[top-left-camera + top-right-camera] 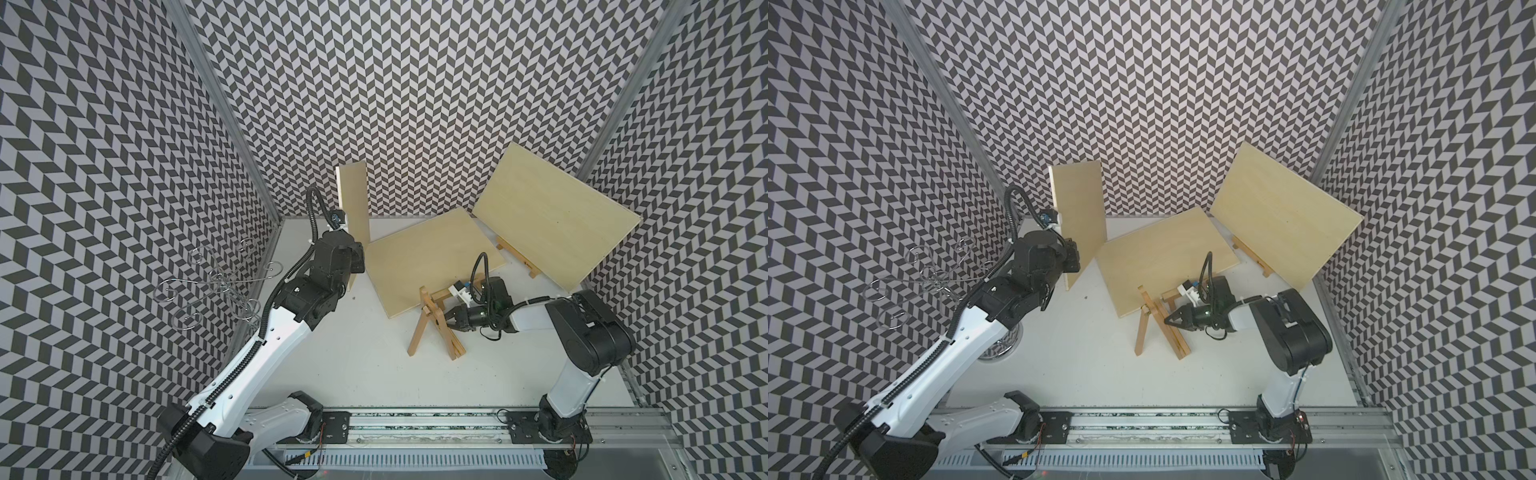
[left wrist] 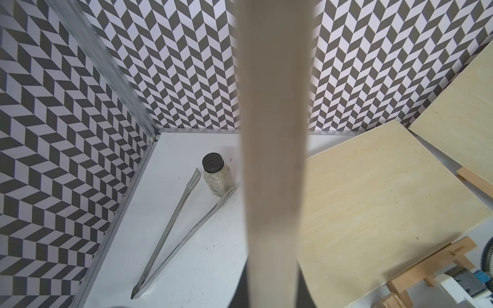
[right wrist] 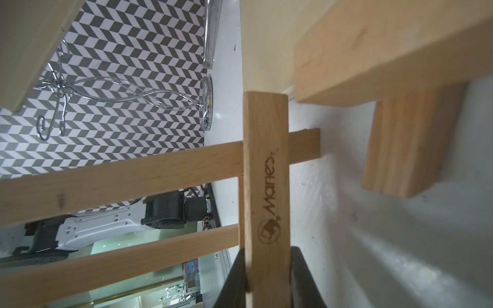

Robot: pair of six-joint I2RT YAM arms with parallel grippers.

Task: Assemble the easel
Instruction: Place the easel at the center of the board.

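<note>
A small wooden easel (image 1: 432, 328) (image 1: 1156, 322) sits mid-table, its legs spread toward the front. My right gripper (image 1: 446, 322) (image 1: 1168, 321) (image 3: 268, 277) is shut on its branded bar (image 3: 266, 173). At the back left, my left gripper (image 1: 356, 261) (image 1: 1073, 259) (image 2: 273, 282) is shut on the near side edge of a thin wooden board (image 1: 355, 199) (image 1: 1079, 199) (image 2: 274, 133) and holds it upright. A second board (image 1: 432, 257) (image 1: 1163, 257) (image 2: 373, 200) lies tilted over the table, its near corner beside the easel.
A third board (image 1: 552, 216) (image 1: 1283, 212) leans on another easel (image 1: 519, 259) (image 1: 1252, 257) at the back right. A wire stand (image 1: 216, 286) (image 1: 930, 282) is at the left. Metal tongs (image 2: 173, 234) and a jar (image 2: 216, 176) lie in the back left corner.
</note>
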